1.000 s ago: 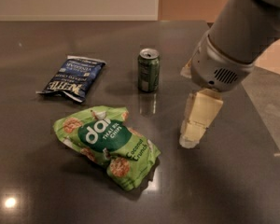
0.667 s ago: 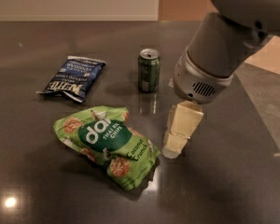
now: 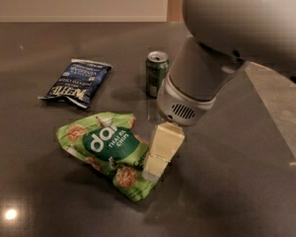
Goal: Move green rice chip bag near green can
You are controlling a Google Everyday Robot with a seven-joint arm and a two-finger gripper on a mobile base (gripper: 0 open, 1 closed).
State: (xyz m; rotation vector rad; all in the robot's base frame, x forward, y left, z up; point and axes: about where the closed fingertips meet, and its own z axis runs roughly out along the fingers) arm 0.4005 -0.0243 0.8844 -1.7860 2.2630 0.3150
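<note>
Tool [image 3: 155,171], grip open, meets the wrinkly light-green foil rice chip bag [image 3: 104,146] beside it; small dark-green metal can [image 3: 157,74] stands beyond. Contact appears edge-only: foil may slip out.

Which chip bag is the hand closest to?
The wrinkly light-green foil bag; the hand is at its edge. The dark blue bag lies apart.

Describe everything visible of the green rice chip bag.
The green rice chip bag is a wrinkled, shiny light-green foil pouch with a dark green oval, white lettering and pictures of round tan chips. It lies flat, face up, on the dark table, apart from the green can behind it. The hand hangs at its right edge in view; contact is unclear.
</note>
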